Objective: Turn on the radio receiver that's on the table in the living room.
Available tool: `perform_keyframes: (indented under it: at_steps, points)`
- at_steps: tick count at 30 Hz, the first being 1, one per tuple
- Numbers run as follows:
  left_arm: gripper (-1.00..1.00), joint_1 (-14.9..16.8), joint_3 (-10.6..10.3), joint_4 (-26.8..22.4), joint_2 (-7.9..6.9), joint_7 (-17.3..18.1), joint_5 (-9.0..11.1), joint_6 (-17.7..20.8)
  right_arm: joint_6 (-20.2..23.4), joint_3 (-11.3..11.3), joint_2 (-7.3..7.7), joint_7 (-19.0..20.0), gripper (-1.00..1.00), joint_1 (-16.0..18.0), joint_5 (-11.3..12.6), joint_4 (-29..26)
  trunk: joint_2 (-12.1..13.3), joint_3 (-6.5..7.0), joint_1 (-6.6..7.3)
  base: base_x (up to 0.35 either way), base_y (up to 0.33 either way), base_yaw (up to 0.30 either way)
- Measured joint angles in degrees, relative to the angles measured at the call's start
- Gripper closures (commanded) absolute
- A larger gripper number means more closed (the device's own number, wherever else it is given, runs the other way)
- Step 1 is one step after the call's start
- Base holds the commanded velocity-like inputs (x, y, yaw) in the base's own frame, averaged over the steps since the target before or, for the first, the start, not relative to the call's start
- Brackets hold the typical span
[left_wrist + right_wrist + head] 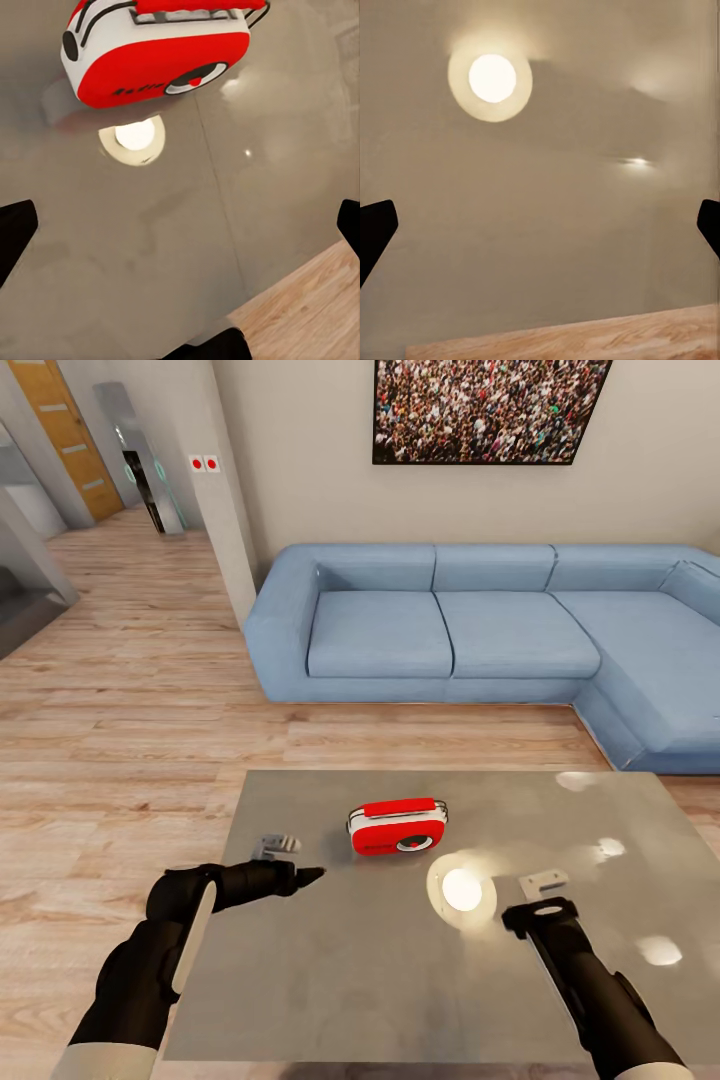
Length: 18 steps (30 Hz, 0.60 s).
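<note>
The red radio receiver (398,827), with white trim and a round dial on its front, stands upright near the middle of the glossy grey table (380,970). My left gripper (304,877) hovers over the table's left part, a short way left of and nearer than the radio, pointing toward it. In the left wrist view the radio (150,56) lies ahead of the open left gripper (180,229), whose fingertips (15,232) are wide apart with nothing between them. My right gripper (540,909) hangs over the table's right part, to the radio's right and nearer. It is open over bare tabletop (540,225).
A light-blue sectional sofa (450,630) runs behind the table and around its right side, under a framed crowd picture (490,410). Wood plank floor (130,740) lies left of the table. A wall corner (225,510) stands at back left. A lamp reflection (462,890) glares on the tabletop.
</note>
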<state>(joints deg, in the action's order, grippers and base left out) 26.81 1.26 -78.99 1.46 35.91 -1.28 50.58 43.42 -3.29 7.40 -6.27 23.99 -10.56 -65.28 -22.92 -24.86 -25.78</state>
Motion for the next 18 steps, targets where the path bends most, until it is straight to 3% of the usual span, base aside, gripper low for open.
perform_keyframes:
  at_steps: [5,8,11,18]
  points:
    - [-1.0,0.0,0.1,0.0,0.08,-1.5,0.0,-0.8,0.3,-0.2,0.04,-0.2,-1.0,0.0,-1.7,-1.6,0.0,0.0,0.0,0.0,0.0,0.0]
    - [-1.0,0.0,0.0,-0.1,0.33,-2.2,0.0,-2.0,0.3,-0.1,-0.27,-0.2,-1.0,0.0,-4.8,-3.0,0.0,0.0,0.0,0.0,0.0,0.0]
    - [-1.0,0.0,0.0,-0.1,1.23,-3.4,0.0,-2.5,0.3,0.0,-0.57,-0.2,-1.0,0.0,-6.4,-3.5,0.0,0.0,0.0,0.0,0.0,0.0]
    - [-1.0,0.0,0.1,0.0,2.54,-6.7,-0.1,-2.8,0.4,0.2,-0.65,0.1,-1.0,0.0,-7.1,-3.7,0.0,0.0,0.0,0.0,0.0,0.0]
